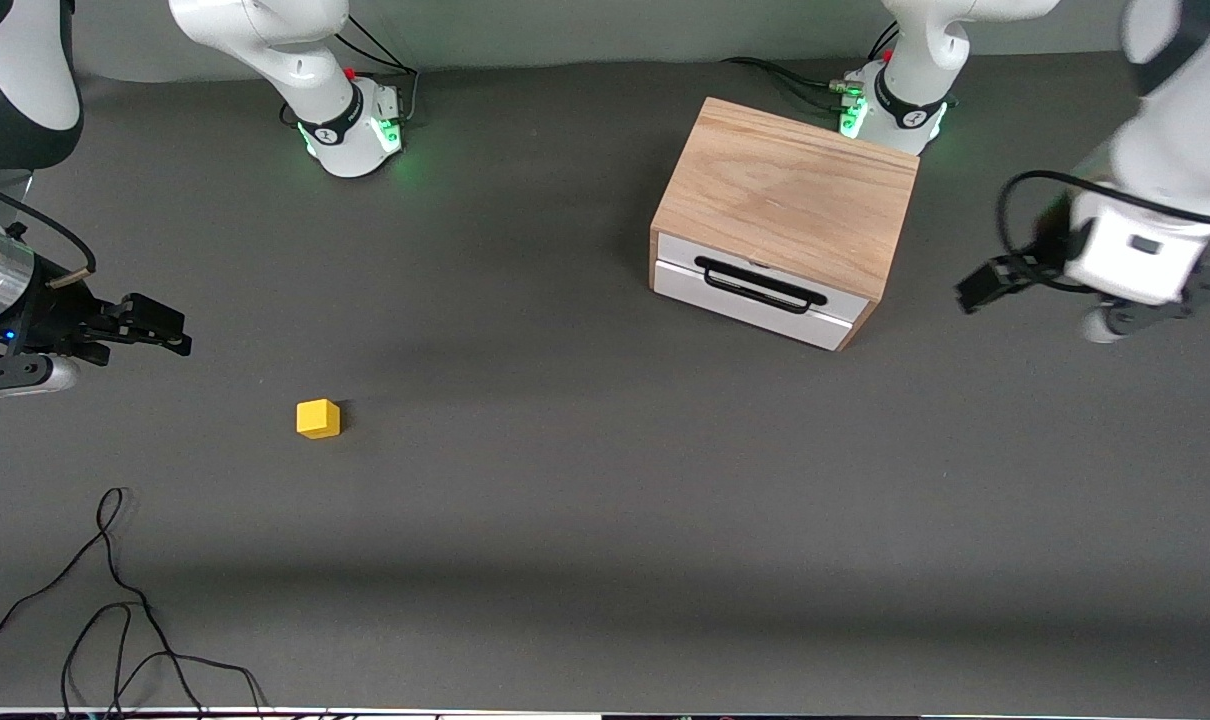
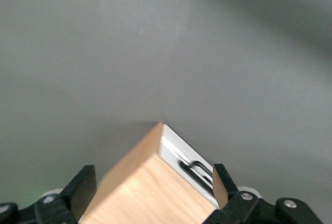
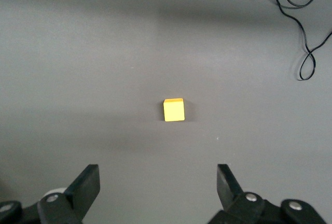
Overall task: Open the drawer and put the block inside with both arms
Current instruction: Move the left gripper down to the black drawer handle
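Front view, drawer (image 1: 755,290) closed, block (image 1: 318,418) untouched, both grippers' fingers released, empty.

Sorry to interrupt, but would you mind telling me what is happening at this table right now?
Nothing is held yet. The drawer of the oak box is shut, and the yellow block sits alone on the table, nearer the camera. The left pincer hangs open beside the box; the right pincer hangs open at the right arm's end, by the block.
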`<control>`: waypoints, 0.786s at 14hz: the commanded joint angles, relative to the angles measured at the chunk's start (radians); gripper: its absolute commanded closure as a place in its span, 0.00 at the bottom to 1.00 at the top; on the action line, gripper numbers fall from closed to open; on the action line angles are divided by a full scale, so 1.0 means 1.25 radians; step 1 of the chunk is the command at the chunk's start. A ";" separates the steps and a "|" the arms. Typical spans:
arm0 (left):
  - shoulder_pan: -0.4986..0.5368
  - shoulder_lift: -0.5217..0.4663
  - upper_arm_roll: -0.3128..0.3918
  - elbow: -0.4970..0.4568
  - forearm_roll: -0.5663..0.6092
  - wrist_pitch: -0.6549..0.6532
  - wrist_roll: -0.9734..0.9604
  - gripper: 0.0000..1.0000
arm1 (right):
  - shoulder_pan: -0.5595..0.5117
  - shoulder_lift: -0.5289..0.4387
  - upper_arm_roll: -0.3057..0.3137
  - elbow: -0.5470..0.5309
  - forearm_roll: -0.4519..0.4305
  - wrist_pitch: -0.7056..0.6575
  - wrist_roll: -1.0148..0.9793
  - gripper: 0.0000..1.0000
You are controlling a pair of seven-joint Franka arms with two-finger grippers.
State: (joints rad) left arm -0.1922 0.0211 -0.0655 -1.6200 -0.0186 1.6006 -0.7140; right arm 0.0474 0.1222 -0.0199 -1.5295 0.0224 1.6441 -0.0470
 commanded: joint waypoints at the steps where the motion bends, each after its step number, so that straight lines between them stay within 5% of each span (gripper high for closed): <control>1: -0.091 0.006 0.011 0.011 -0.001 -0.004 -0.212 0.00 | 0.005 0.000 -0.002 0.009 -0.007 -0.011 0.017 0.00; 7: -0.305 0.070 0.003 0.017 0.043 0.010 -0.714 0.00 | 0.007 0.002 -0.002 0.004 -0.008 -0.010 0.017 0.00; 11: -0.331 0.101 -0.003 0.014 0.032 0.036 -0.853 0.00 | 0.009 -0.001 -0.001 -0.006 -0.007 -0.010 0.017 0.00</control>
State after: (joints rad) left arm -0.5977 0.1289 -0.0802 -1.6196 0.0176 1.6443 -1.7299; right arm 0.0477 0.1262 -0.0198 -1.5334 0.0224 1.6394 -0.0467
